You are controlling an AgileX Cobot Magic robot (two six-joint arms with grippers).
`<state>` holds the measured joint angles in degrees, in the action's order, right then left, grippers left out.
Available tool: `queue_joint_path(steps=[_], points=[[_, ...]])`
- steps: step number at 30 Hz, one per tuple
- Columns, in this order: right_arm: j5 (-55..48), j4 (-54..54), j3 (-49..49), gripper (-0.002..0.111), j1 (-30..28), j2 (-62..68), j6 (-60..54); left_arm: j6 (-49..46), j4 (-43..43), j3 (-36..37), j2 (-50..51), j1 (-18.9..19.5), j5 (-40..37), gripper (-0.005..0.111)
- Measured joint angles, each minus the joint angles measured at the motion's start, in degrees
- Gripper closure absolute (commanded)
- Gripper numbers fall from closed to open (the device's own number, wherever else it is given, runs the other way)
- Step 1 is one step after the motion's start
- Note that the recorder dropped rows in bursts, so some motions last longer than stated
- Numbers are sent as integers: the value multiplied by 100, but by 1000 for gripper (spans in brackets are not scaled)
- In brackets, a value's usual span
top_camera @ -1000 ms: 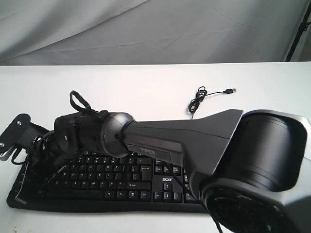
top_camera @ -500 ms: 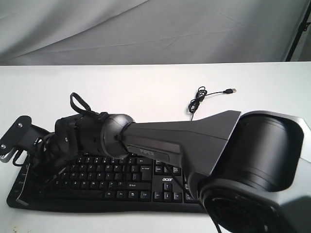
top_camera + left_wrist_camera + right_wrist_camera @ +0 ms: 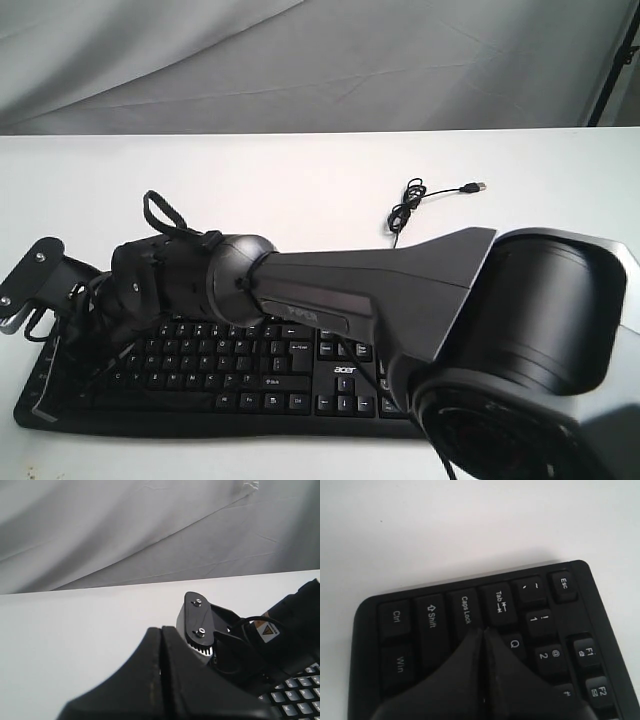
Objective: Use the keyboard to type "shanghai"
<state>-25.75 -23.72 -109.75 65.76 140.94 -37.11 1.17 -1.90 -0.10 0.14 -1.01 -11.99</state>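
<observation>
Exterior view first: the wide black plastic keyboard (image 3: 250,375) with white legends lay along the near edge of the white worktop (image 3: 300,170). Its thin black USB cable (image 3: 405,212) was coiled behind it, with the plug loose on the worktop. The big dark right arm (image 3: 370,285) reached across to the keyboard's left end. Its own bulk hid the tip, so there was no telling from here which key it was over.

Left wrist view: the left gripper (image 3: 161,632) had its two black fingers pressed flat together with nothing between them. It looked across at the right arm's wrist, and only a few keys showed.

Right wrist view: the right gripper (image 3: 483,632) was also closed to one blunt point and empty. Its tip sat just past the Caps Lock key (image 3: 465,611) and right beside the Q key (image 3: 514,644). My guess was the A key, though it was covered. I couldn't tell whether it was touching.

If I was right, the trick was to keep those fingers shut and come straight down on the middle of the key. Drift either way and it would clip Caps Lock or Q. One short press, then a clean lift so the letter didn't repeat.
</observation>
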Motion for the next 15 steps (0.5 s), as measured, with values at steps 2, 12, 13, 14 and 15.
queue_joint_path(steps=[2,12,13,14,15], points=[[-10,38,0,108,0,-67,0,0,0,0,0,0,0,107],[-477,318,144,108,-233,-462,91,0,0,0,0,0,0,107],[-457,328,294,108,-272,-522,104,0,0,0,0,0,0,107],[-380,342,493,108,-317,-623,113,0,0,0,0,0,0,107],[-308,364,679,108,-348,-741,127,0,0,0,0,0,0,107]])
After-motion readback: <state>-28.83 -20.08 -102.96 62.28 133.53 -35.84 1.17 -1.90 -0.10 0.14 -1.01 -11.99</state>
